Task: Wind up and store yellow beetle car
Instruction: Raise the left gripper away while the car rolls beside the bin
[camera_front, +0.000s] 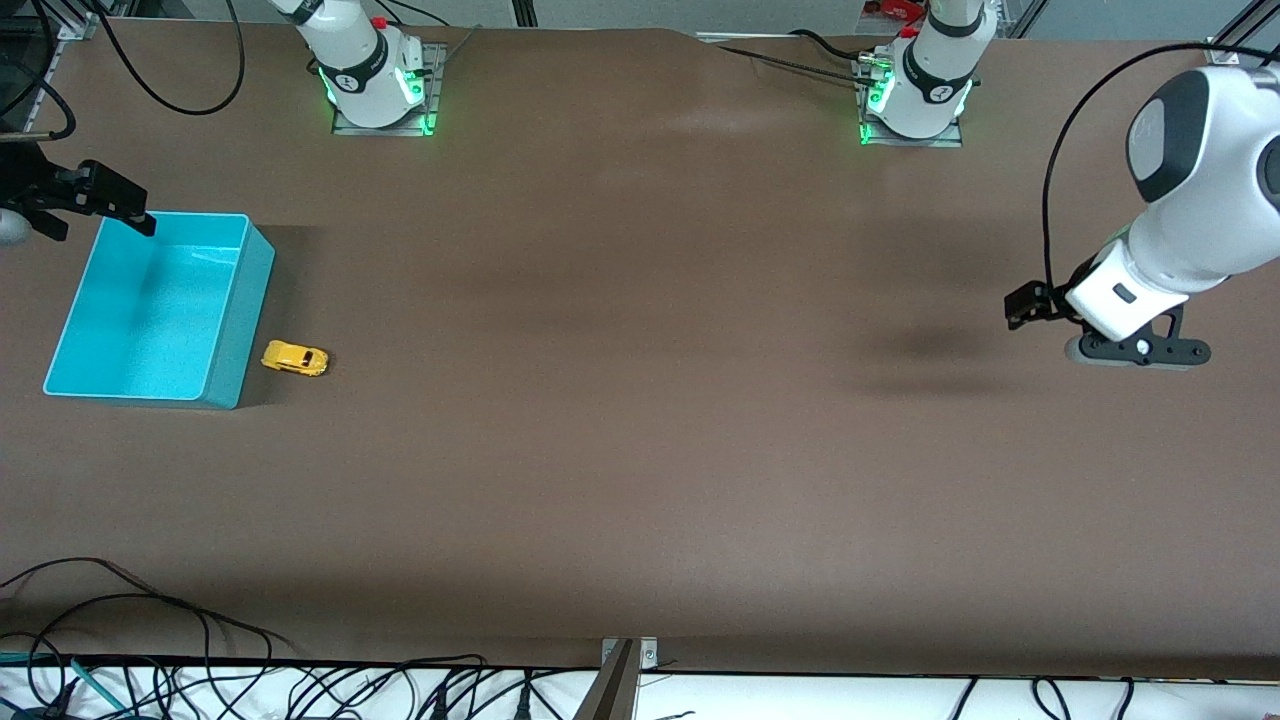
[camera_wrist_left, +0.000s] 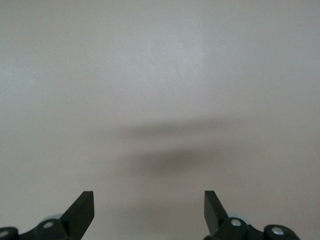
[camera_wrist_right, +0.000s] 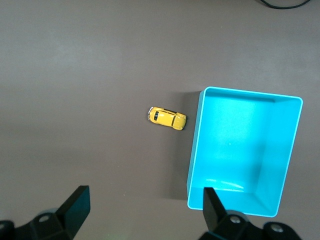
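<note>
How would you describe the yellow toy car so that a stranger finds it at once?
Look at the brown table, toward the right arm's end, where a turquoise bin stands. The yellow beetle car sits on the table just beside the bin, apart from it: tiny, rounded, the only yellow thing.

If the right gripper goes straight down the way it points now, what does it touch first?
Probably the bare brown table beside the turquoise plastic bin: both fingers of the open right gripper point down there. The small yellow beetle car lies aside, though depth is unclear.

Brown table (camera_front: 640, 400): turquoise bin (camera_front: 222, 370), yellow beetle car (camera_front: 294, 358) just beside.
</note>
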